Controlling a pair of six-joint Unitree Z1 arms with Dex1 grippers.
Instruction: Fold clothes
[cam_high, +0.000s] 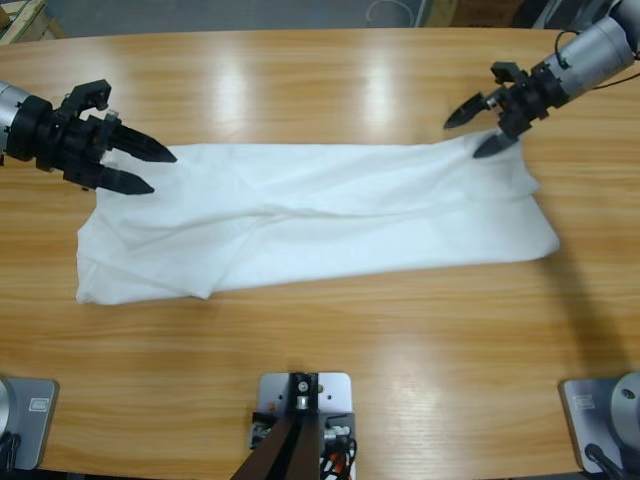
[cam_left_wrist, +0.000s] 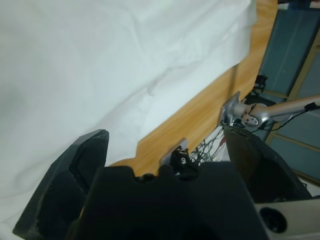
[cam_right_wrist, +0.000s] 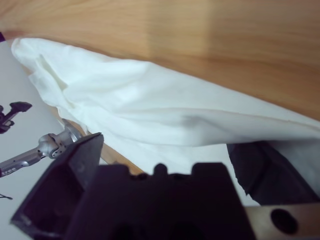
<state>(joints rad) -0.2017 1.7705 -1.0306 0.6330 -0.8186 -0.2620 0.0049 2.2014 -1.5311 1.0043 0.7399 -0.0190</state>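
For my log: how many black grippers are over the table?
2. One gripper at the T-shirt's left end, the other at its upper right corner.

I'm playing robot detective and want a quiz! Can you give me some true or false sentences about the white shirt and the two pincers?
1. The T-shirt lies stretched long across the wooden table. True.
2. The shirt is rolled into a ball. False: it lies flat with some wrinkles.
3. The left pincer is open. True.
4. The right pincer is far from the shirt. False: it is open at the shirt's corner.
5. Both pincers are at opposite ends of the shirt. True.
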